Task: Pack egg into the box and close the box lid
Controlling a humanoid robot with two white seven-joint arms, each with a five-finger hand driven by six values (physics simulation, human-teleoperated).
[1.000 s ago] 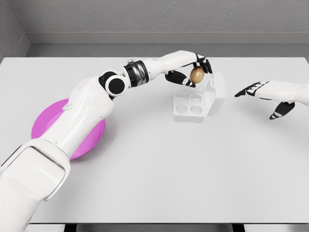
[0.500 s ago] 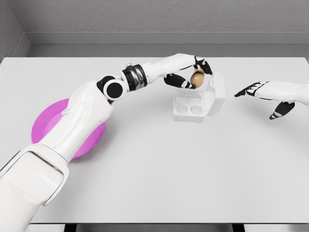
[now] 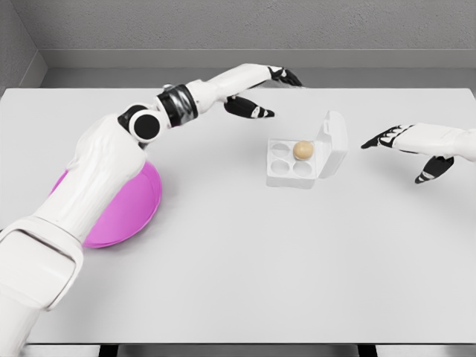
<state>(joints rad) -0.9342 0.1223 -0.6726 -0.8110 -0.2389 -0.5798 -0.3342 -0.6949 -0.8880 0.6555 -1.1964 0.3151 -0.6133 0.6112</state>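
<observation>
Pink plate [image 3: 123, 212] near table's left edge, under left arm. Egg [image 3: 302, 150] sits in box [image 3: 291, 163] far-right cup, lid [image 3: 332, 144] upright: packing done, you close lid next. Right hand [image 3: 416, 149] empty, fingers spread, nearest lid. Left hand [image 3: 260, 93] empty, relaxed, toward far edge

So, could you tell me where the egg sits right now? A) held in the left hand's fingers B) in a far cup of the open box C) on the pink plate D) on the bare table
B: the egg rests in a far cup of the box, whose lid stands open; the left hand is open and apart from it.
</observation>
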